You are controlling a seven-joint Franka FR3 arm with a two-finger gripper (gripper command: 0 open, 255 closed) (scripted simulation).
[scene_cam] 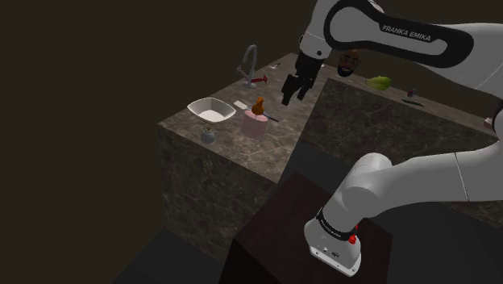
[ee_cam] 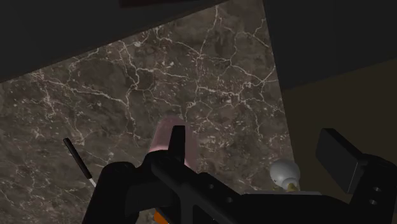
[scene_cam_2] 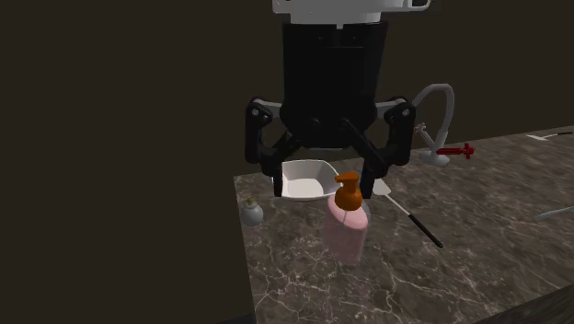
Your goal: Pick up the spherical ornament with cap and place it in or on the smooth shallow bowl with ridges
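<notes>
Gripper [scene_cam: 292,87] is open and empty, jaws spread wide, hanging well above the dark marbled counter [scene_cam: 234,139]. The target is the spherical ornament [scene_cam: 208,135], small and greyish with a cap. It sits on the counter near the corner, at the shoulder view's lower left of the gripper and well apart from it. It stands upright with the cap on top, so its axis is vertical, which is clearest in the second exterior view [scene_cam_2: 250,212]. In the wrist view the ornament [ee_cam: 284,172] shows between the two fingers, closer to one of them, but far below and not touched. A pink soap bottle [scene_cam: 256,119] with an orange pump stands between the gripper's ground position and the ornament, and it is the likely obstacle on the way down. The white shallow bowl [scene_cam: 211,109] is just beside the ornament, further in from the counter's edge, so the carry should be short. A thin black-tipped stick [scene_cam_2: 414,221] lies on the far side of the bottle from the ornament, off the path. The arm reaches out from the stand with the forearm high, wrist bent down and fingers pointing at the counter. The next move, as a judgement, is to shift toward the corner past the bottle, then descend straight over the cap and close around the sphere's middle. The sphere is round and close to the edge, so it may roll off if nudged.
</notes>
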